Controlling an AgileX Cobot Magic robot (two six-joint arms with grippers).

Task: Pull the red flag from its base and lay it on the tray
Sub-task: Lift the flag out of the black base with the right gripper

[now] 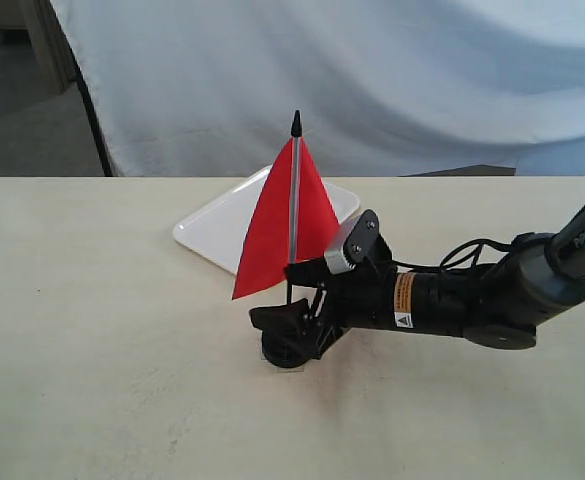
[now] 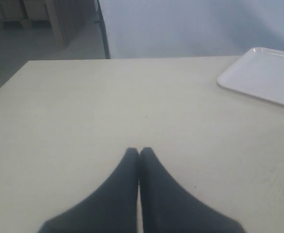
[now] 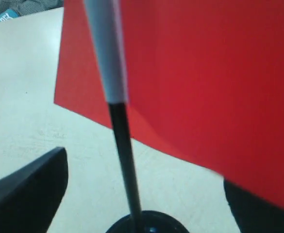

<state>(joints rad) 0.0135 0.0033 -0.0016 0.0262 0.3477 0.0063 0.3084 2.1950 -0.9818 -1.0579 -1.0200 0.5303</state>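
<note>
Closest to the lens, in the right wrist view, the red flag [image 3: 205, 73] fills most of the frame, with its thin black stick [image 3: 125, 155] running down from the white sleeve [image 3: 108, 48] into the base [image 3: 146, 224]. The right hand [image 3: 142, 199] has its fingers apart, one on each side of the stick, and neither appears to touch it. In the exterior view this right hand [image 1: 290, 293] lies low and sideways over the worktop [image 1: 92, 330]. The base [image 1: 287, 350] is just under its fingers, the red flag [image 1: 277, 225] rises upright above it, and the tray [image 1: 212, 225] lies beyond the hand, behind the cloth.

The left hand [image 2: 140, 153] has its fingers pressed together on nothing. It hovers over bare worktop, with a corner of the tray [image 2: 263, 73] well apart from it.

The flag looks very light. Its stick should be stiff but thin and probably smooth, while the cloth is soft and would give no purchase. The bare black stretch between sleeve and base seems the best place to take hold. The small base may well lift with the stick unless the pull goes straight along it.
</note>
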